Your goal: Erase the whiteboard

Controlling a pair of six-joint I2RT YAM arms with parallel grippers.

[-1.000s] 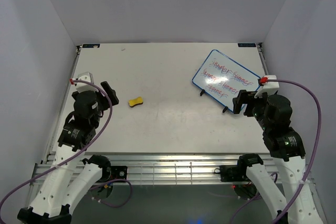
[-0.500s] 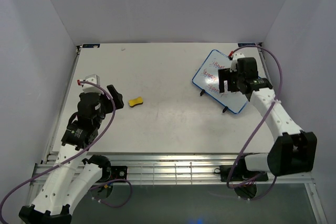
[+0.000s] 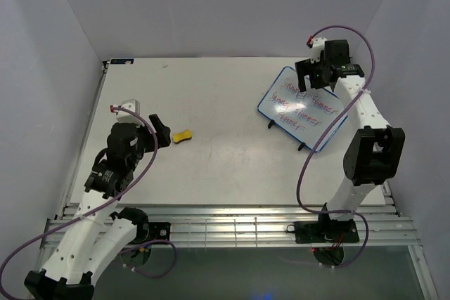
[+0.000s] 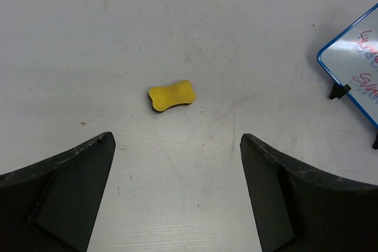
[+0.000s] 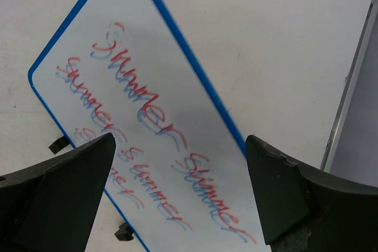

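Toward the bench's [image 3: 225, 96] far right corner, the whiteboard [image 3: 304, 110] is being overhung by the open right end effector [image 3: 313, 79]; judged light, stiff, slick, best gripped at its rim. Left end effector [image 3: 160, 131]: open.

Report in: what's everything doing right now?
Left gripper open, empty, facing small yellow bone-shaped sponge. Right gripper open, empty, over blue-rimmed white whiteboard; red writing unerased. Nothing blocking either.
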